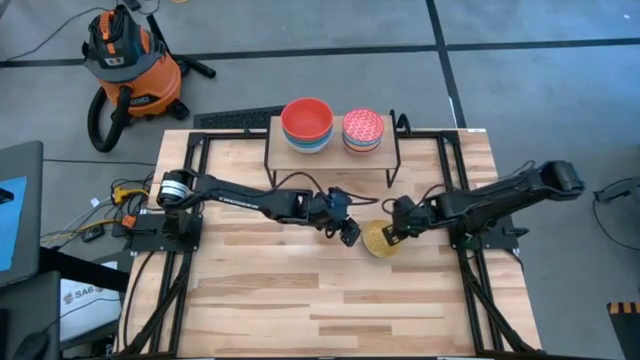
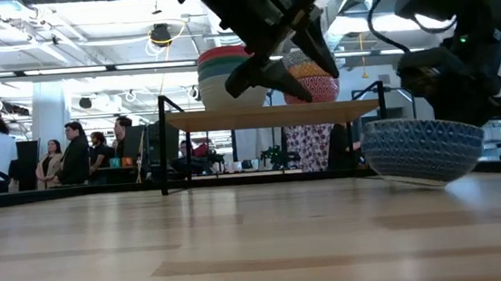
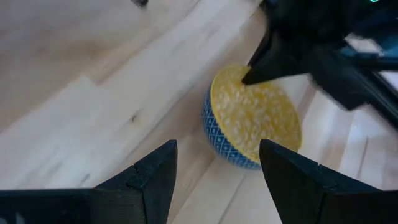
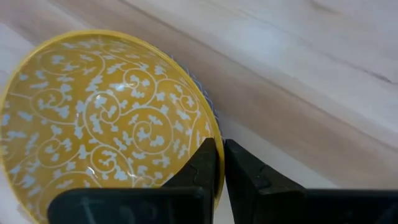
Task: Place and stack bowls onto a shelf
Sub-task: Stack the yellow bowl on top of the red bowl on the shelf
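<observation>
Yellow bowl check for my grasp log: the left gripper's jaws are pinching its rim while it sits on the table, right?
Wrong arm. The right gripper pinches the yellow bowl at its rim, as the right wrist view shows. The left gripper hovers nearby, jaws open.

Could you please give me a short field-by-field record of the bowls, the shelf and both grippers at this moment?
Bowl in play: yellow-inside, blue-patterned-outside round bowl, on the slatted wooden tabletop
Right gripper: shut on that bowl's rim
Left gripper: open, beside the bowl, holding nothing
Shelf: light-wood plank rack on black legs
On shelf: stack topped by a red bowl; stack topped by a pink-red speckled bowl
</observation>
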Robot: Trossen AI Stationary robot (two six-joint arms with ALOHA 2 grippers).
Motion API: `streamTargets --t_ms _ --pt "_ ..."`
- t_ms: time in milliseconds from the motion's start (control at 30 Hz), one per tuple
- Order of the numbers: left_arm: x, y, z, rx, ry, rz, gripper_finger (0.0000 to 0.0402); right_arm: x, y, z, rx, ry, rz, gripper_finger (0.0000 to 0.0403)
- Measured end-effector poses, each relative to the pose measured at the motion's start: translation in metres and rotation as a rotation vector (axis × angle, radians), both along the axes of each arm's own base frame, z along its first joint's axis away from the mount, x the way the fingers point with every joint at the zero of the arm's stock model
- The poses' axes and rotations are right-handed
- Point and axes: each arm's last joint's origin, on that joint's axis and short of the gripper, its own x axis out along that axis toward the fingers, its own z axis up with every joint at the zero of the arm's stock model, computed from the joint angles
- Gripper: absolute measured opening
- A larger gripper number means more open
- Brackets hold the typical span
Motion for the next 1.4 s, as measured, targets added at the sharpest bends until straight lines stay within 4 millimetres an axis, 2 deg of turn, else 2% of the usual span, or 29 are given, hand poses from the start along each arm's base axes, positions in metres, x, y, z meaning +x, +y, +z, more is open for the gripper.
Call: streamTargets --t_ms 367,467,567,767,933,1167,1267,1400 --pt "0.006 -0.002 -0.017 -0.078 0.033 -0.008 0.0212 0.032 0.011 0.019 -0.132 -0.037 0.065 0.0046" --pt "0.006 -0.004 -0.016 -0.085 0.022 -0.019 0.0212 0.035 0.011 0.028 -0.157 -0.033 0.095 0.0044" --pt "0.005 -0.005 -0.005 -0.082 0.005 -0.019 0.0212 0.037 0.007 0.043 -0.198 0.005 0.137 0.0042" --pt "-0.003 -0.001 0.037 -0.016 -0.032 -0.027 0.0212 0.04 -0.013 0.09 -0.317 0.089 0.21 0.004" --pt "-0.02 0.004 0.1 0.127 -0.112 -0.01 0.0212 0.044 -0.041 0.138 -0.427 0.081 0.209 0.004" --pt "-0.06 0.015 0.177 0.348 -0.216 0.043 0.0212 0.038 -0.086 0.21 -0.58 -0.027 0.147 0.0039" --pt "-0.078 0.023 0.197 0.416 -0.244 0.067 0.0212 0.031 -0.106 0.239 -0.657 -0.087 0.091 0.0039" --pt "-0.095 0.032 0.213 0.496 -0.253 0.099 0.0212 0.021 -0.132 0.266 -0.741 -0.113 0.017 0.0039"
